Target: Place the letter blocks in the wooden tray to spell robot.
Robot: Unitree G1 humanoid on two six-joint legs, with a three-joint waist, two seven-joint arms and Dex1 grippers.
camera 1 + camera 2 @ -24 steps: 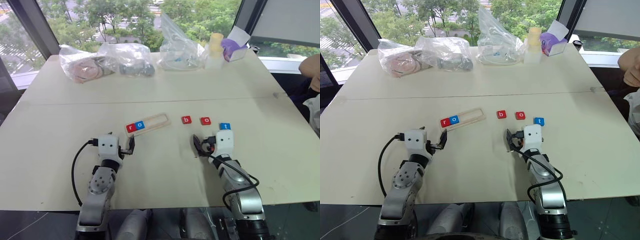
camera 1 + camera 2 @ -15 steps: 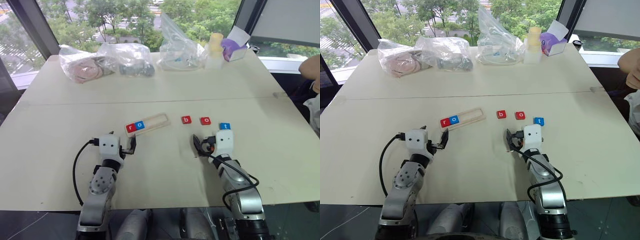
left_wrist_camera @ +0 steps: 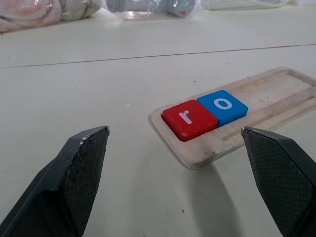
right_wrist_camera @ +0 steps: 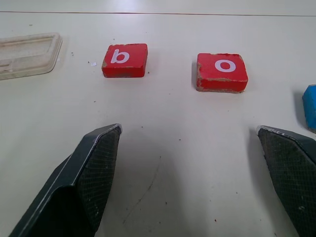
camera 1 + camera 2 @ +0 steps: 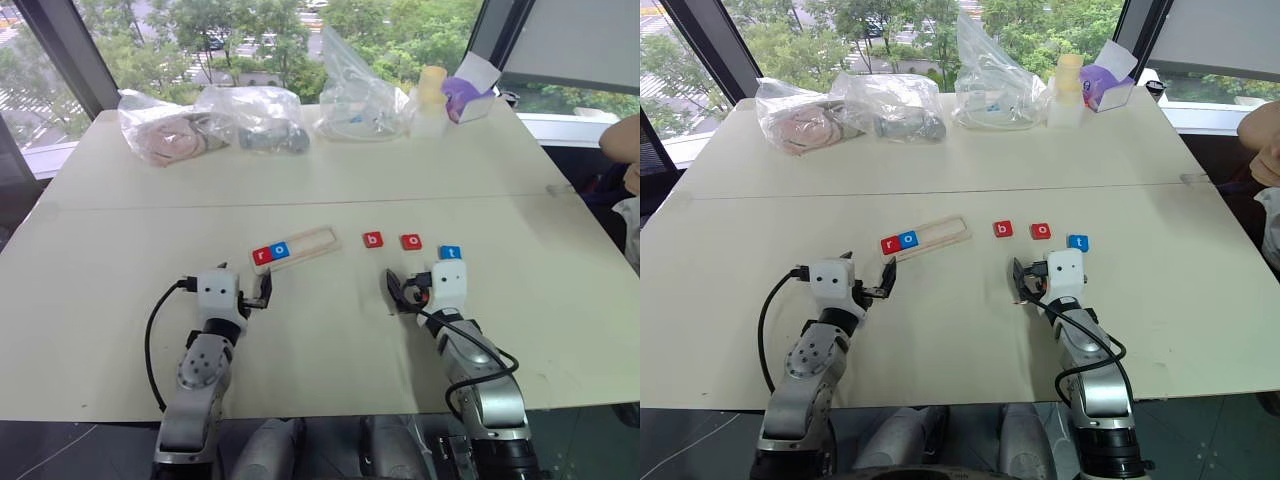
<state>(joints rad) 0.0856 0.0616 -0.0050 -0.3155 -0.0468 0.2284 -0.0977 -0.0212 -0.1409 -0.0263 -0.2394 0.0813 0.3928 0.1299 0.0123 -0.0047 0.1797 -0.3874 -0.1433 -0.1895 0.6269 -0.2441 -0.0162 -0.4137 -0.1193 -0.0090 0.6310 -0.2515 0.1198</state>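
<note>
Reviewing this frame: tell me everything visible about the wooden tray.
The long, narrow pale-wood tray with rounded corners and a shallow recessed slot lies flat on the off-white table, angled slightly to the table's edge. At its left end sit a red square block with a white r and, touching it, a blue square block with a white o; the rest of the slot is bare. The left tool stands open just short of it, not touching.

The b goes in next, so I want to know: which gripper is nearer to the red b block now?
Right. The right gripper sits just before the red b block; the left gripper is farther, near the wooden tray.
</note>
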